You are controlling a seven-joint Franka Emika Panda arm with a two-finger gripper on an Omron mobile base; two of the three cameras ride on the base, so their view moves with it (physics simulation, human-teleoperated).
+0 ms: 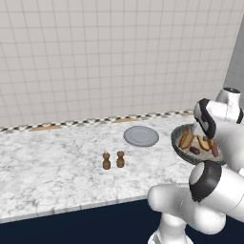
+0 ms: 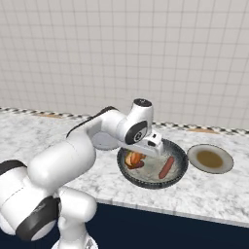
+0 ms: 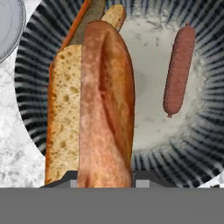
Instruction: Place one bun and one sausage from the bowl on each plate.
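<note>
The dark-grey bowl (image 2: 179, 160) stands on the marble counter, and my gripper (image 3: 105, 181) reaches down into its left side. A brown bun (image 3: 107, 109) stands between the finger tips and touches both, so the gripper is shut on it. A second bun (image 3: 63, 113) with a pale crumb face lies right against it. One red-brown sausage (image 3: 179, 70) lies free on the bowl's pale floor, also seen as the sausage (image 2: 166, 167). In the left base view the bowl (image 1: 177, 143) holds buns (image 1: 185, 139) and a sausage (image 1: 194, 150), partly hidden by my arm.
A flat light-grey plate (image 1: 141, 136) lies left of the bowl. Another plate (image 2: 210, 158) with a brownish middle lies to the bowl's right. Two small brown shakers (image 1: 113, 160) stand toward the counter's front. The tiled wall closes the back.
</note>
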